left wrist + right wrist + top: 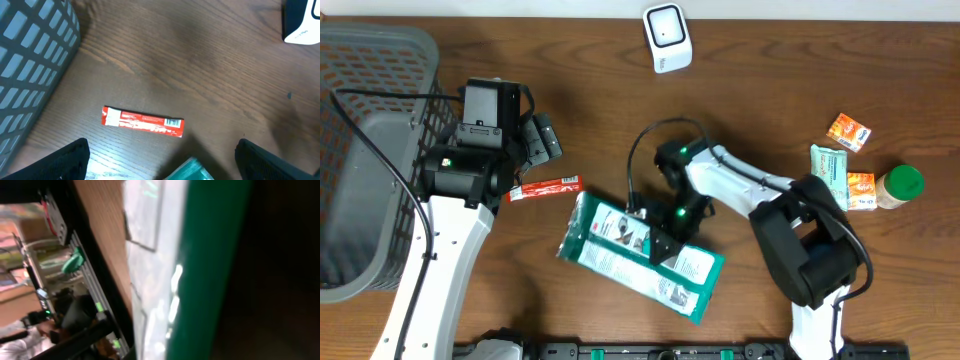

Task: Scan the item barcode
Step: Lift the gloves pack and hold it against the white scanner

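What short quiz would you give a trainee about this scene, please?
1. True or false: the right gripper is shut on the green pack.
2. Which lies nearest the left gripper: A red bar, B jar, C scanner?
3. Fill in: the basket stands on the robot's ____ side.
Key: 1 true; 2 A; 3 left.
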`<action>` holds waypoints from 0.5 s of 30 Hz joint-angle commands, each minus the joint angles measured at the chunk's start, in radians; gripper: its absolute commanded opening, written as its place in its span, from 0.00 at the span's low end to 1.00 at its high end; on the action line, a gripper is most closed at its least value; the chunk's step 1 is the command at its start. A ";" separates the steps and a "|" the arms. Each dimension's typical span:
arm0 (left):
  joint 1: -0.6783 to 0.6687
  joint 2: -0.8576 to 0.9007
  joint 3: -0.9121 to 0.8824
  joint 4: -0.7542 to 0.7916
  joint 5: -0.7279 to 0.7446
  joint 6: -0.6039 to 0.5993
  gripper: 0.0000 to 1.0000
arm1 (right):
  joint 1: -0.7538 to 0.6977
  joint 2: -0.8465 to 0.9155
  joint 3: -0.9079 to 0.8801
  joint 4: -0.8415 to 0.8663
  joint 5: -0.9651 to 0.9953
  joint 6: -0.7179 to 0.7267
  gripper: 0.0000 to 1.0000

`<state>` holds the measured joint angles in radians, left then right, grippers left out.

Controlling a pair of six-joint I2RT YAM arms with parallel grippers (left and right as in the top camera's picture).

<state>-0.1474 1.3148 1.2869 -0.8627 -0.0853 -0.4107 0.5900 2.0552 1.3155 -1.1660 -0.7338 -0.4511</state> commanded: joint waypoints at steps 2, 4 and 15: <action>0.002 -0.002 0.013 0.001 -0.013 0.013 0.93 | -0.057 -0.028 0.078 -0.054 0.012 0.012 0.01; 0.002 -0.002 0.013 0.001 -0.013 0.013 0.93 | -0.068 -0.057 0.092 -0.071 0.040 0.013 0.01; 0.002 -0.002 0.013 0.001 -0.013 0.013 0.93 | -0.134 -0.403 0.126 -0.083 0.398 0.215 0.01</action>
<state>-0.1474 1.3148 1.2869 -0.8623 -0.0853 -0.4107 0.4770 1.7626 1.4185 -1.2472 -0.4828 -0.3164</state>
